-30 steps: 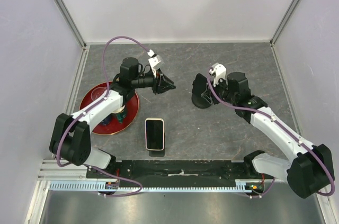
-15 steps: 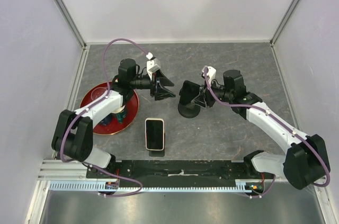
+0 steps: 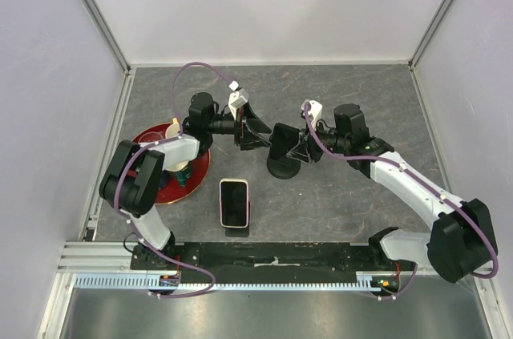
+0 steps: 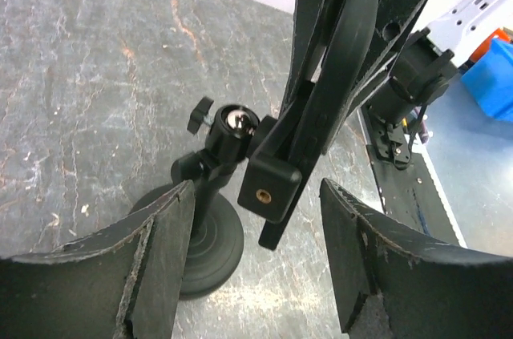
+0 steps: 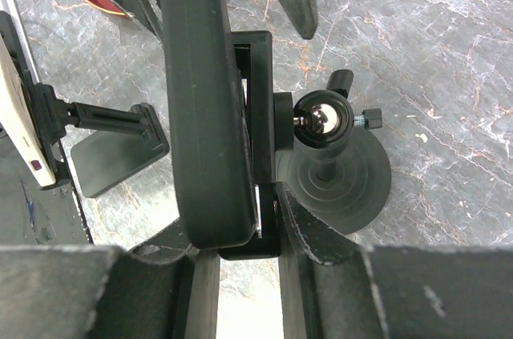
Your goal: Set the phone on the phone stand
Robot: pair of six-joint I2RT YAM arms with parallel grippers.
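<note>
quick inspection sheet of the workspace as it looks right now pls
surface: grey marbled table; no spills seen
job's things: phone near the front edge, screen up, propped on a small black holder; phone stand at mid-table, with a round base and a ball joint
clutter: red plate at the left with small items on it
grippers: left gripper has its jaws open on either side of the stand's cradle; right gripper has its jaws shut on that cradle
cables: purple cable loops over the left arm, another runs along the right arm
surroundings: pale walls and metal frame posts
</note>
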